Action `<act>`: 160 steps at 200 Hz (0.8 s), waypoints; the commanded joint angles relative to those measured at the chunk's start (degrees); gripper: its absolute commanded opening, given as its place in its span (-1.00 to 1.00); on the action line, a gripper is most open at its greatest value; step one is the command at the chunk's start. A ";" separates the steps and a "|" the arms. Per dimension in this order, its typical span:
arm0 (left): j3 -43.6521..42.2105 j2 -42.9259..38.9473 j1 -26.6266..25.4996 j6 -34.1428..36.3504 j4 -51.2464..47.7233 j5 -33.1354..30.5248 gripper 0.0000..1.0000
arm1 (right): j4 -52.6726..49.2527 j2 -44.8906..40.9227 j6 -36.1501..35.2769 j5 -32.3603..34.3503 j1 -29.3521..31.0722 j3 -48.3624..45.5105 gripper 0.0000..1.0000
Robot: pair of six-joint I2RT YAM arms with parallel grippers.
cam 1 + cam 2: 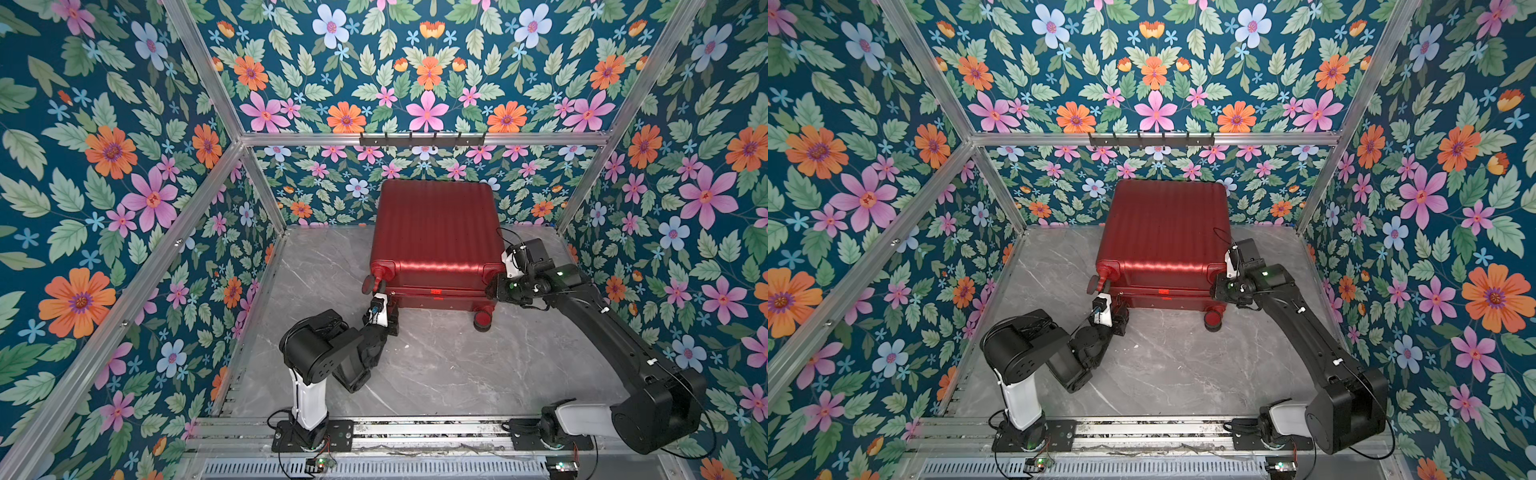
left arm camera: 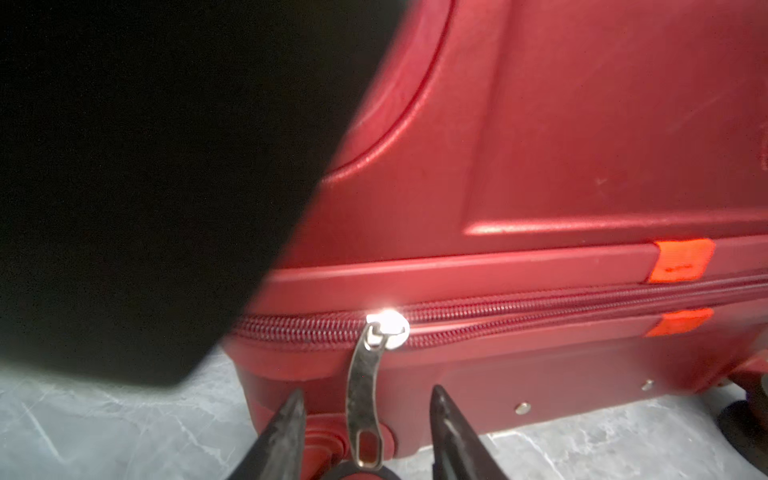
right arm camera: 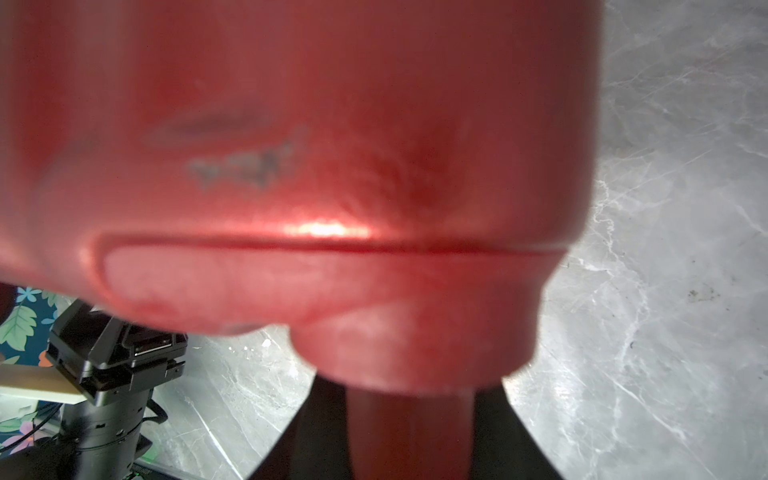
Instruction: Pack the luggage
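Top views both show the marble table (image 1: 436, 365) with the suitcase (image 1: 434, 224) lying flat at its rear centre, the far end against the flowered back wall. Its ribbed shell faces up and the two halves are shut together, so nothing of the contents can be inspected. The wheeled end faces the arms, which puts the seam within their reach. The right arm (image 1: 602, 316) reaches to the near right corner of the case. In the right wrist view the right gripper (image 3: 409, 407) appears pinched on a red projecting part at that corner. The picture is blurred, but this looks like a steadying hold so the case does not slide under a pull. The left arm (image 1: 316, 353) is folded low at the near left corner. One wheel (image 1: 483, 318) rests on the table at the near right. In the left wrist view the left gripper (image 2: 365, 409) is spread, with one fingertip (image 2: 291, 415) to either side of the zipper pull (image 2: 365, 386) and a gap on both sides. Nothing is gripped there. The pull hangs from its slider (image 2: 388, 328) on the zipper (image 2: 540, 309) that runs along the seam. Judged stage: closing the case, with the pull about to be taken. Risk: the thin metal pull may slip aside as the fingers close. Two orange tabs (image 2: 681, 259) mark the seam.
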 commanded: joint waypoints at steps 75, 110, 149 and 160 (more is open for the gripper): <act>1.88 1.02 0.96 -0.30 0.67 -0.38 -0.77 | 0.35 -1.03 -2.65 -0.89 0.23 0.41 -1.00; 1.53 0.63 1.06 -0.33 0.67 3.08 -0.94 | 0.22 -1.11 -2.60 -0.80 0.21 0.54 -1.00; 0.59 -0.16 1.15 -0.70 0.58 6.22 -1.00 | 0.22 -0.99 -2.60 -0.78 0.23 0.51 -1.00; 0.42 -0.38 1.07 -0.49 0.58 6.85 -1.00 | 0.16 -0.99 -2.57 -0.87 0.23 0.53 -1.00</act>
